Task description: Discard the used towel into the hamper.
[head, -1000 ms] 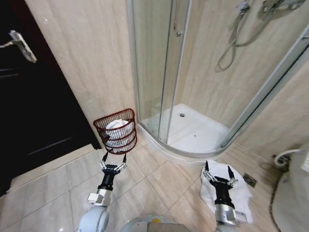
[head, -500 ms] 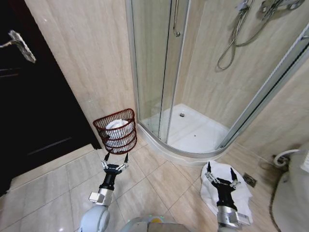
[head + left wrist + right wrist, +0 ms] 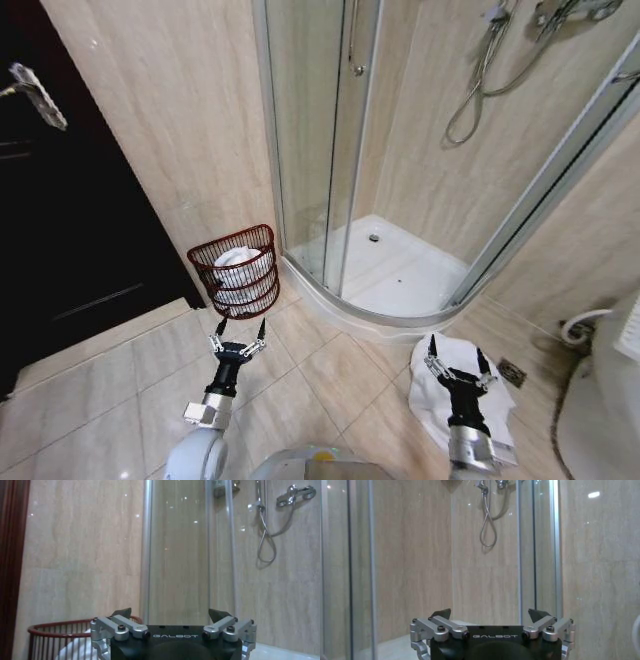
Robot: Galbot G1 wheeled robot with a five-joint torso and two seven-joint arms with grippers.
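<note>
The hamper [image 3: 238, 270], a dark red-brown ribbed basket, stands on the floor against the tiled wall beside the shower and holds a white cloth; its rim [image 3: 60, 627] also shows in the left wrist view. A white towel [image 3: 432, 385] lies crumpled on the floor tiles at the lower right, partly hidden behind my right arm. My left gripper [image 3: 238, 331] is open, held above the floor just in front of the hamper. My right gripper [image 3: 454, 350] is open too, hovering over the towel and holding nothing. Both grippers [image 3: 170, 613] [image 3: 490, 612] show spread fingers in the wrist views.
A glass shower enclosure [image 3: 330, 150] with a raised white tray [image 3: 400, 275] fills the corner ahead. A dark door [image 3: 70, 220] with a metal handle stands at the left. A white fixture [image 3: 605, 400] and a hose sit at the right edge, a floor drain [image 3: 514, 372] beside the towel.
The whole picture has shifted slightly, so the camera moved. Both grippers stay open and in nearly the same places over the floor.
</note>
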